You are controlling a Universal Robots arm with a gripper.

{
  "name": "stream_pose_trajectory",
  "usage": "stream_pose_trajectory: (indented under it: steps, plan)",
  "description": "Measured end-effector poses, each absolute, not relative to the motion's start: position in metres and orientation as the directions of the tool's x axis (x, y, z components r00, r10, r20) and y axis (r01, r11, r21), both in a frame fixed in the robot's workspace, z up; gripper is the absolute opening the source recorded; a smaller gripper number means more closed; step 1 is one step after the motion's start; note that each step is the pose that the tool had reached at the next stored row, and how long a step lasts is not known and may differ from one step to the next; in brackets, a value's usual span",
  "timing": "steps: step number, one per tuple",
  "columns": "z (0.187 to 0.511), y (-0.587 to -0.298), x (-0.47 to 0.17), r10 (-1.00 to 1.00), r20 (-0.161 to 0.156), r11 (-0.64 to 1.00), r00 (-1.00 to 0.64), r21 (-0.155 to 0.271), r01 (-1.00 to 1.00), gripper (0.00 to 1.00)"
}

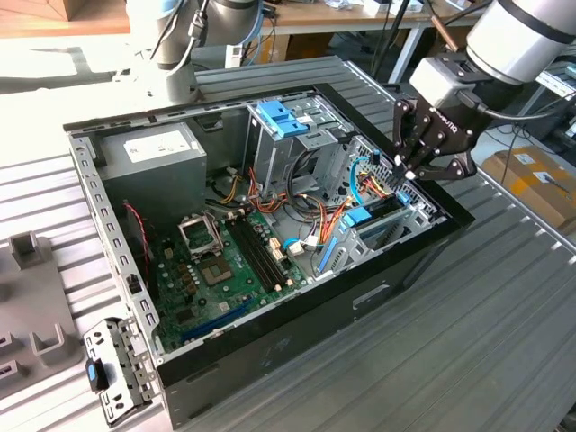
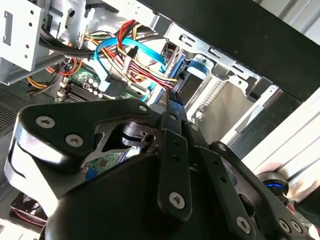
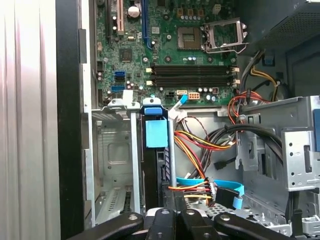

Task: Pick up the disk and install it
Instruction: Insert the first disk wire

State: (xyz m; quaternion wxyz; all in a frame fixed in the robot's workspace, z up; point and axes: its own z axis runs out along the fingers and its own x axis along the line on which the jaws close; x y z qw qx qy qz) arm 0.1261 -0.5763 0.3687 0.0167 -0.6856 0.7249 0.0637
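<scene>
Ribbed grey metal table (image 1: pixel 504 324) carries an open black computer case (image 1: pixel 270 261). Black hand (image 1: pixel 409 166), fingers pressed together and empty, hangs over a bay where the blue-railed silver disk (image 3: pixel 156 150) appears seated on edge; installation is judged nearly complete.

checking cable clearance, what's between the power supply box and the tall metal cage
yellow and red wires run between the power supply box and the metal cage, in the exterior view

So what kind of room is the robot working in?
Probably a robotics lab or workshop. An open computer case lies on a ribbed metal table, desks with cables stand behind, and the gripper hangs over the case.
</scene>
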Motion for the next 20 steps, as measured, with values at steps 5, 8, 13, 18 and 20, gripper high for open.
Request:
stream_pose_trajectory:
  steps: [5, 8, 13, 18, 20]
  plan:
    - [0.361, -0.576, 0.127, -0.992, -0.113, 0.051, -0.06, 0.082, -0.995, 0.11]
    - [0.355, -0.576, 0.127, -0.992, -0.113, 0.051, -0.061, 0.089, -0.995, 0.11]
    - [0.35, -0.577, 0.127, -0.991, -0.116, 0.051, -0.062, 0.093, -0.994, 0.11]
    - [0.341, -0.577, 0.127, -0.991, -0.117, 0.051, -0.062, 0.096, -0.994, 0.11]
    - [0.34, -0.578, 0.127, -0.991, -0.119, 0.051, -0.062, 0.097, -0.994, 0.11]
